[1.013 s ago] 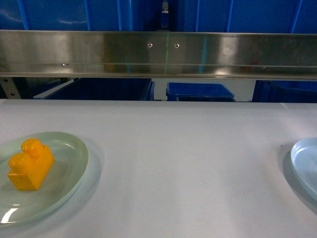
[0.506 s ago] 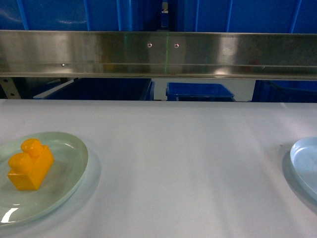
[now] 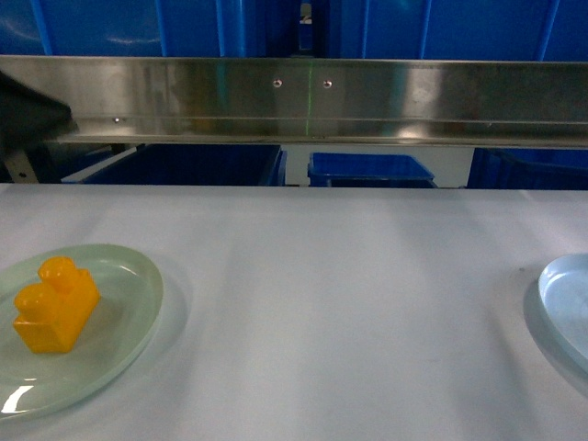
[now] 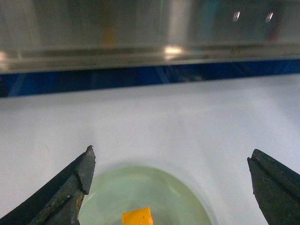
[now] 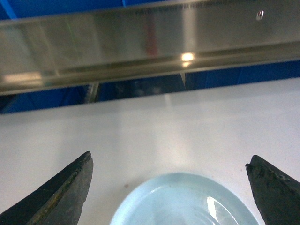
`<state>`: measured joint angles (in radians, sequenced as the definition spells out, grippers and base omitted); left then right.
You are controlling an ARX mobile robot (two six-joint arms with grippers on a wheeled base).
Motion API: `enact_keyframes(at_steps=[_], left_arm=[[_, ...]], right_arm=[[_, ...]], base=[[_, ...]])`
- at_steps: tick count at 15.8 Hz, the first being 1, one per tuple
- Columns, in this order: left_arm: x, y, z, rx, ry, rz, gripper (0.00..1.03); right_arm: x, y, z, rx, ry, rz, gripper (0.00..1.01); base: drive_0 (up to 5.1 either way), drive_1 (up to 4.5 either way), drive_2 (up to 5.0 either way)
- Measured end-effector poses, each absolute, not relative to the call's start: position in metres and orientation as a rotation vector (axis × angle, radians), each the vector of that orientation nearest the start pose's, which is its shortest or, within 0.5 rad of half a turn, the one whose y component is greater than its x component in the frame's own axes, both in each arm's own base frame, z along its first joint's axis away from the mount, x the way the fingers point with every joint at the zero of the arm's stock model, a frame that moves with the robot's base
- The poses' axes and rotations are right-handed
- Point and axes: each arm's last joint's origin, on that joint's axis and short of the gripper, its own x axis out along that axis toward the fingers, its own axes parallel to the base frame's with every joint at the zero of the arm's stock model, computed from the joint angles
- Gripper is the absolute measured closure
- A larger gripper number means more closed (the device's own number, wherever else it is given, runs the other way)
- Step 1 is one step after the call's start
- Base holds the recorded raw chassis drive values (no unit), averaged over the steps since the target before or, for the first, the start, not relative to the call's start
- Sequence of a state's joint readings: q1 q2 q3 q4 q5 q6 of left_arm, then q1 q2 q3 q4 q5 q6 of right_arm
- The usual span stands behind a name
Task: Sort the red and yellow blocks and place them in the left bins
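Observation:
An orange-yellow block (image 3: 55,306) with two round studs stands on a pale green plate (image 3: 129,322) at the table's front left. In the left wrist view my left gripper (image 4: 171,154) hangs open above that plate (image 4: 178,197), with a corner of the yellow block (image 4: 137,217) showing low between its fingers (image 4: 70,187). My right gripper (image 5: 168,159) is open over a pale blue plate (image 5: 187,201) whose visible part holds nothing. The red block is out of view. Bright-blue bin walls (image 3: 101,26) rise behind the rail.
A long steel rail (image 3: 303,96) crosses above the table's far edge. A dark part of my left arm (image 3: 28,115) pokes in at the upper left. The pale blue plate (image 3: 565,308) lies at the right edge. A smaller blue crate (image 3: 367,170) sits under the rail.
A dark part of my left arm has come into the head view at the upper left edge. The yellow block and both plates have not moved.

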<state>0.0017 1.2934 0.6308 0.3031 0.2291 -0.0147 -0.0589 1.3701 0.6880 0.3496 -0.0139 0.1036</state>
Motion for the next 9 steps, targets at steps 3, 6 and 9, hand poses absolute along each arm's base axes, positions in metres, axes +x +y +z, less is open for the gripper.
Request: enact_keyframes(at_steps=[3, 6, 9], left_arm=[[0.287, -0.004, 0.166, 0.016, 0.473, -0.185, 0.05], [0.290, 0.000, 0.150, 0.028, 0.503, -0.179, 0.05], [0.289, 0.003, 0.148, 0.031, 0.497, -0.175, 0.05]], right_arm=[[0.291, -0.015, 0.168, 0.027, 0.419, -0.103, 0.03], [0.293, -0.009, 0.147, 0.005, 0.468, -0.101, 0.03], [0.295, -0.005, 0.144, -0.005, 0.463, -0.094, 0.03]], base=[[0.0, 0.00, 0.0], [0.0, 0.00, 0.0], [0.0, 0.00, 0.0]])
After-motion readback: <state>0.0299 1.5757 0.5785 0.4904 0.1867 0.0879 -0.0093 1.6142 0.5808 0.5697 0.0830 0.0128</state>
